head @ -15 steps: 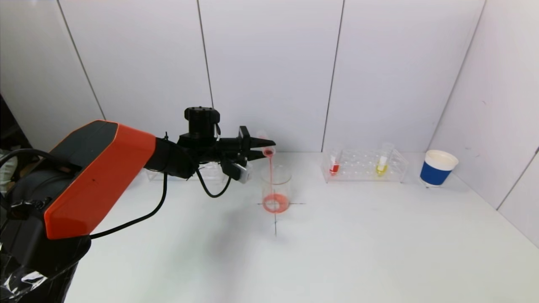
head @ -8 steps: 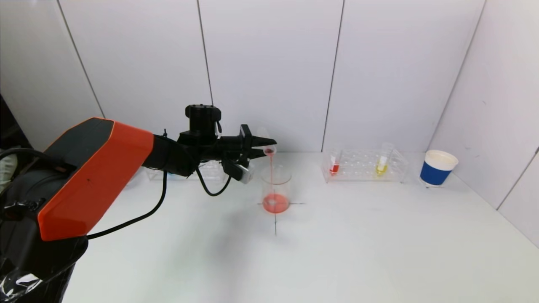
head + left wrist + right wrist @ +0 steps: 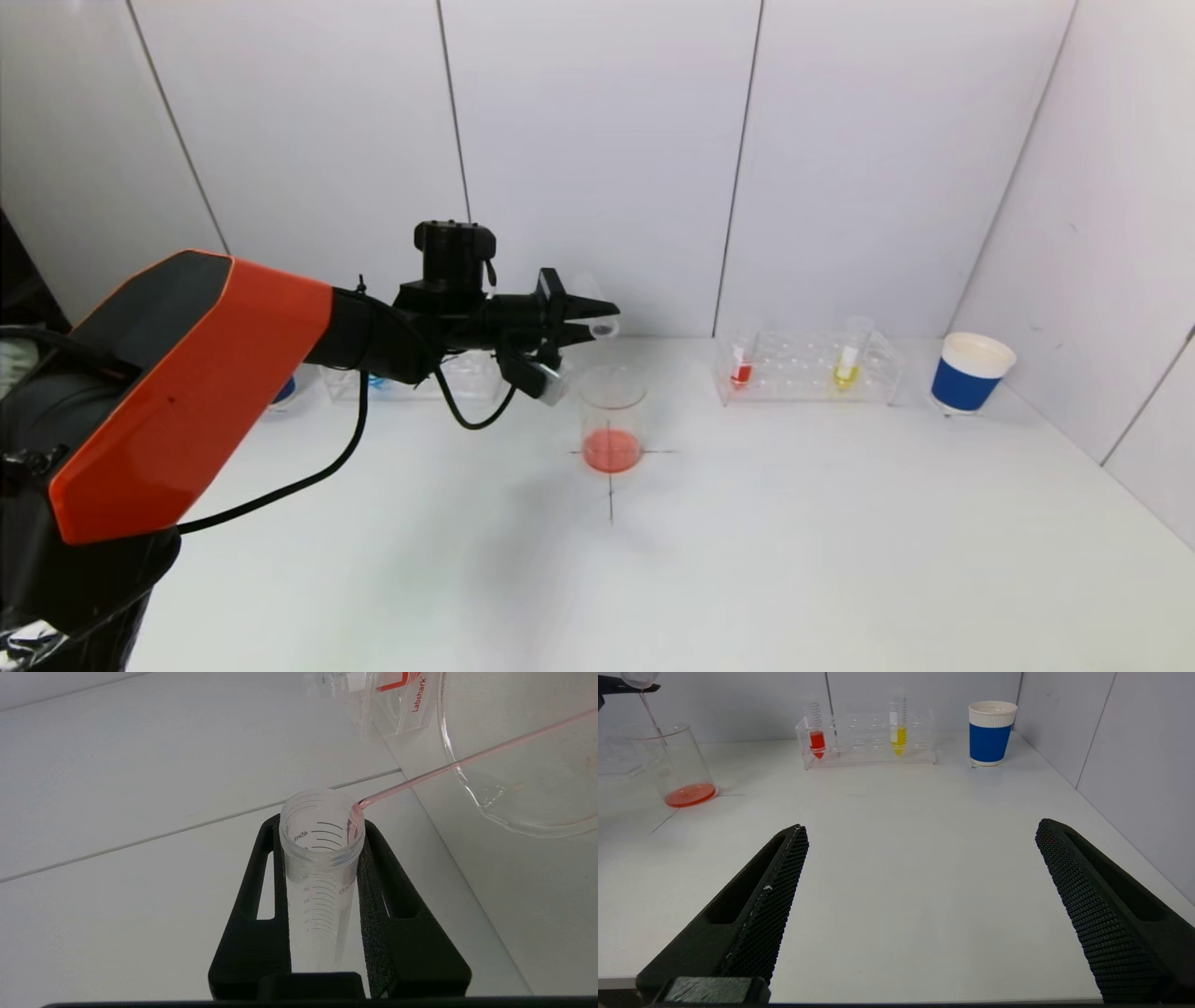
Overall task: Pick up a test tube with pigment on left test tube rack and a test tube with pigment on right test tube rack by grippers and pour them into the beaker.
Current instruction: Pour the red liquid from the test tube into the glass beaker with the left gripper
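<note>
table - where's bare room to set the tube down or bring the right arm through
The front of the table, nearer than the beaker on its cross mark, is open. So is the strip between beaker and right rack. The back edge is crowded: right rack, blue cup, left rack, with the left gripper holding the test tube above the beaker.
</note>
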### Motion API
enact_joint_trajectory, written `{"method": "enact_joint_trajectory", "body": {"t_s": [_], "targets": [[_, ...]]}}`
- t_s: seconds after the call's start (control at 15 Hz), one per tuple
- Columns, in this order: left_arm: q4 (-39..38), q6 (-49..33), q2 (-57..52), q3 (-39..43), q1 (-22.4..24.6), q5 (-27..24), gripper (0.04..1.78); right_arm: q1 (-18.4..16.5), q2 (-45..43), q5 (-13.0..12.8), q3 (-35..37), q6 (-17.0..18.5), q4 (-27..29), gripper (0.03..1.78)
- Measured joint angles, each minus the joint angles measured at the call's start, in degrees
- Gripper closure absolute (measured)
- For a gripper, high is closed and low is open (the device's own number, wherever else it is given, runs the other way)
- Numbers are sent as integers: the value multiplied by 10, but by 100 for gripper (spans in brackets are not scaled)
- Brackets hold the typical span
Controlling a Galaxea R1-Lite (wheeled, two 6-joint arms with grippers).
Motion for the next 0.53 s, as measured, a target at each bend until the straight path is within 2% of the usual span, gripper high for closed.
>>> {"method": "enact_joint_trajectory", "body": {"t_s": [0.27, 0.53], "targets": [[42, 29, -9, 0, -5, 14, 138, 0, 0, 0, 0, 0, 0, 4], [44, 31, -18, 0, -9, 20, 138, 0, 0, 0, 0, 0, 0, 4]]}}
